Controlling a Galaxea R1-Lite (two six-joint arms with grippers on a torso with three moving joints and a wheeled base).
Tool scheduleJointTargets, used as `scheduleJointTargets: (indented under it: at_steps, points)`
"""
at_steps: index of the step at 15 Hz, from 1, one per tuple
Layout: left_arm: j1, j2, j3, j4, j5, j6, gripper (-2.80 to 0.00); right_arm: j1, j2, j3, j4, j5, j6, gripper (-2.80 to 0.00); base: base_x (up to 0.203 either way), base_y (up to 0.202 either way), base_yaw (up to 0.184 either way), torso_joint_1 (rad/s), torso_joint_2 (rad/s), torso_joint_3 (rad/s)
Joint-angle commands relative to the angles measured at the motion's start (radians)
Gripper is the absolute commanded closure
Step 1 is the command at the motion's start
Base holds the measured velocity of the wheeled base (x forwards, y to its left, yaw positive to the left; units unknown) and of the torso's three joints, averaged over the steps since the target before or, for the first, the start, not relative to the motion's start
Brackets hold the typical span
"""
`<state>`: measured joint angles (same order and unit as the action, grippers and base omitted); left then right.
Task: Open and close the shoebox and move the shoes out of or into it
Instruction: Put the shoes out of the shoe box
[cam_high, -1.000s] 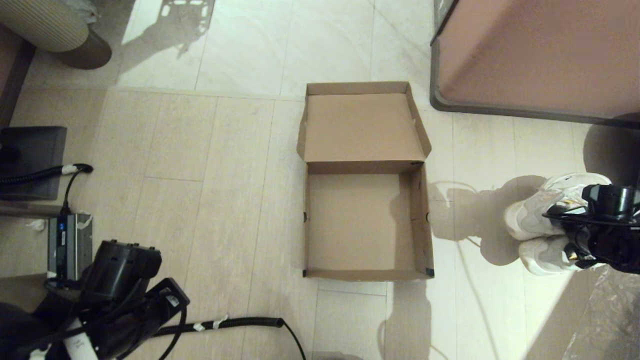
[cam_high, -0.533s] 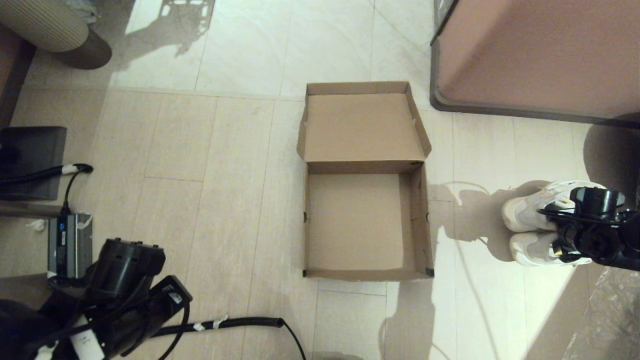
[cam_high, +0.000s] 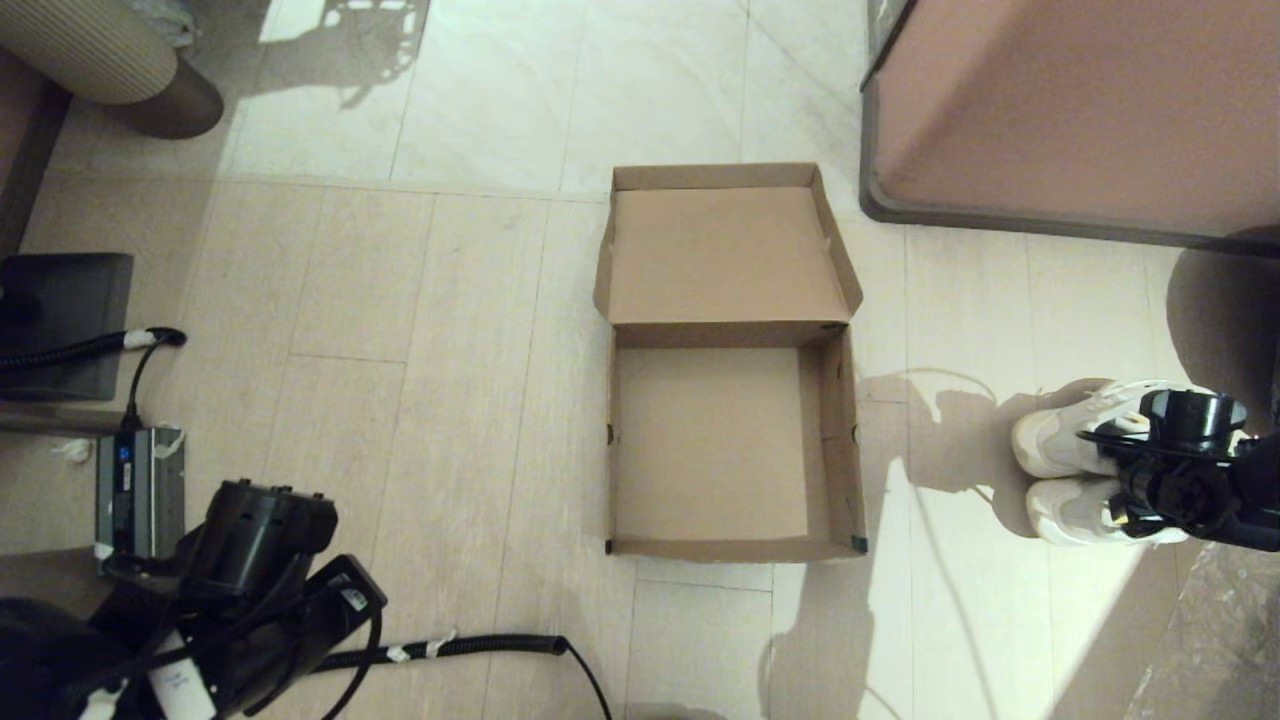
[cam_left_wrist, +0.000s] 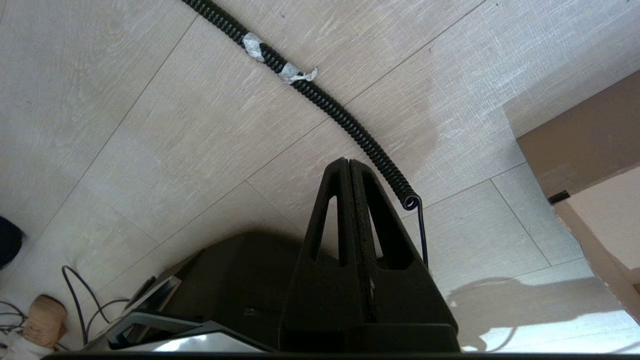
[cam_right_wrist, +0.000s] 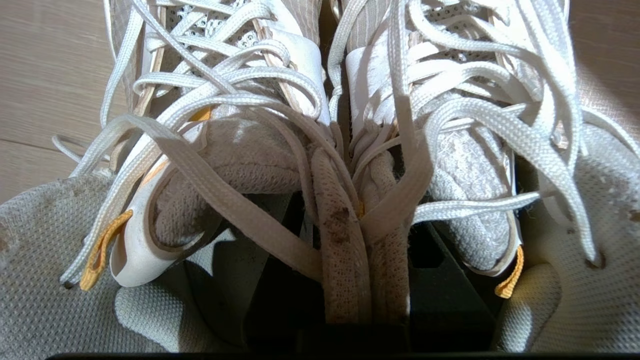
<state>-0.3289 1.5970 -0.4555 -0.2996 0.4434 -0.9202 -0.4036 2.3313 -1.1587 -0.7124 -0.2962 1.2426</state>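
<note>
Look at the box (cam_high: 730, 440) first. It sits on the floor (cam_high: 450, 300) in the middle of your head view, and it is open. The lid (cam_high: 725, 250) is flipped back toward 12 o'clock, and the inside is bare brown card. A bit of dark tape shows on the near corner at 5 o'clock.

Now look out at 3 o'clock from the box. The shoes (cam_high: 1075, 470) are being lowered to the floor there, side by side and touching, well apart from the box. Their toes point toward the box.

Your right gripper (cam_high: 1150, 485) is on top of the shoes, over the heel end. In the right wrist view you see the two inner collars of the shoes (cam_right_wrist: 350, 240) squeezed flat together between the dark fingers (cam_right_wrist: 440, 280) — so the gripper is closed tight on both shoes at once. White laces (cam_right_wrist: 225, 85) lie loose all over the tops.

Your left gripper (cam_left_wrist: 349, 167) is down at 7 o'clock from the box, high and near the robot. Its two fingers are pressed together with no gap, and it holds nothing. A black curly cable (cam_left_wrist: 310, 92) lies on the floor just past the tips, and a corner of the box (cam_left_wrist: 585, 140) shows at the side of that view.

A big pinkish cabinet (cam_high: 1080, 110) stands at 1 o'clock from the box — close to the lid but not touching it.
</note>
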Motion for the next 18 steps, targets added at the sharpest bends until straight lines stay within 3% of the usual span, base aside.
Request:
scheduleJointTargets:
  at_steps: [1,10,11,18]
  points:
    - [0.001,-0.005,-0.002,-0.003,0.003,-0.008,0.00,-0.001,0.000,-0.003,0.022,-0.002,0.006,0.00,0.000,0.000,0.000,0.000,0.00,0.000]
    - [0.001,-0.053,0.053,-0.001,0.003,-0.005,0.00,-0.006,0.012,-0.016,0.044,0.003,-0.004,0.00,0.000,0.000,0.000,0.000,0.00,0.000]
    - [0.001,-0.060,0.060,-0.001,0.003,-0.005,0.00,-0.006,0.025,-0.016,0.044,0.005,-0.006,-2.80,0.000,0.000,0.000,0.000,0.00,0.000]
    - [0.013,-0.086,0.075,-0.001,0.026,-0.005,0.00,0.000,0.007,-0.003,0.049,0.032,-0.045,-2.80,0.000,0.000,0.000,0.000,0.00,0.000]
